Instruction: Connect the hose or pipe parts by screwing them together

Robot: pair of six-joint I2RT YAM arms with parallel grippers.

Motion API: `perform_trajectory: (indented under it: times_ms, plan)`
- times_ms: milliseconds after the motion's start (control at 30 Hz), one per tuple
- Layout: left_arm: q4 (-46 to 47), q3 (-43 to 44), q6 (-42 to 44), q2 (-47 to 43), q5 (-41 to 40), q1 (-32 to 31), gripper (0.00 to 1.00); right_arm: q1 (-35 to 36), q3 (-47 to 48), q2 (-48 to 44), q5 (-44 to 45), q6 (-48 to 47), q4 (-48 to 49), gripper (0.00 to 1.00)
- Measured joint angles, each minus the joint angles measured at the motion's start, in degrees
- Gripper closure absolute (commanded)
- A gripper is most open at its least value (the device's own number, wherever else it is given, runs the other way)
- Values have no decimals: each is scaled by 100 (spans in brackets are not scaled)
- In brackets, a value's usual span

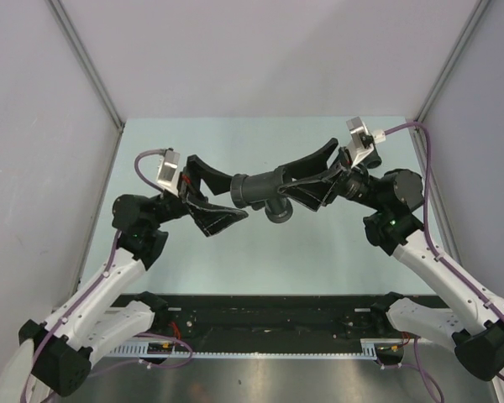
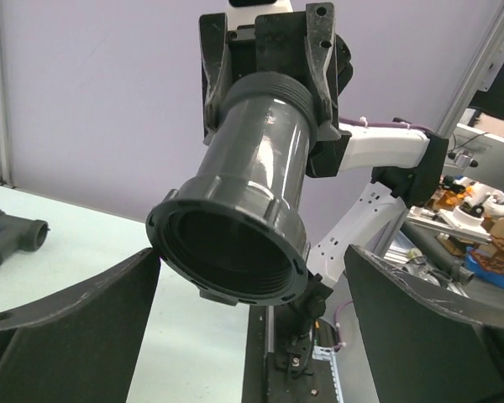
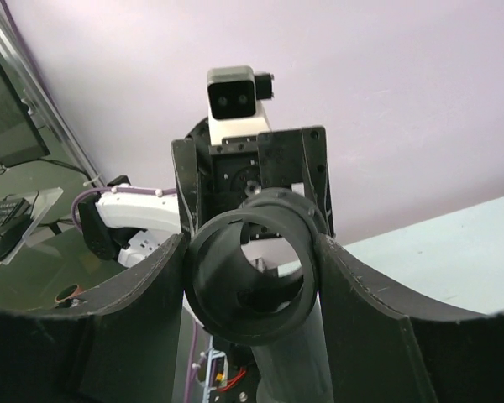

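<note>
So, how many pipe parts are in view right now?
2. One branched fitting is held in the air by the right hand; the other lies on the table. Others may be hidden.

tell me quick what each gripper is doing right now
left gripper: open, holding nothing
right gripper: closed on a branched fitting

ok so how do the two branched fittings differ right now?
One is up in the air, clamped in the right gripper; the other lies on the table, untouched. The held one is a barrel with a flared collar and a side branch; the other is branched, with round ports. The held one looks the larger of the two. Both are dark grey plastic.
</note>
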Motion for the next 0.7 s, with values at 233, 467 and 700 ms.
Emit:
perform_trajectory:
  times_ms: [233, 467, 700]
  plan:
    - [251, 0, -142, 339, -142, -339, 0, -24, -66, 0, 162, 22, 470, 100]
    - [527, -179, -133, 345, -358, -413, 0, 68, -177, 0, 57, 216, 494, 100]
    - [673, -490, -199, 173, -498, -269, 1, 55, -205, -2, 125, 369, 529, 100]
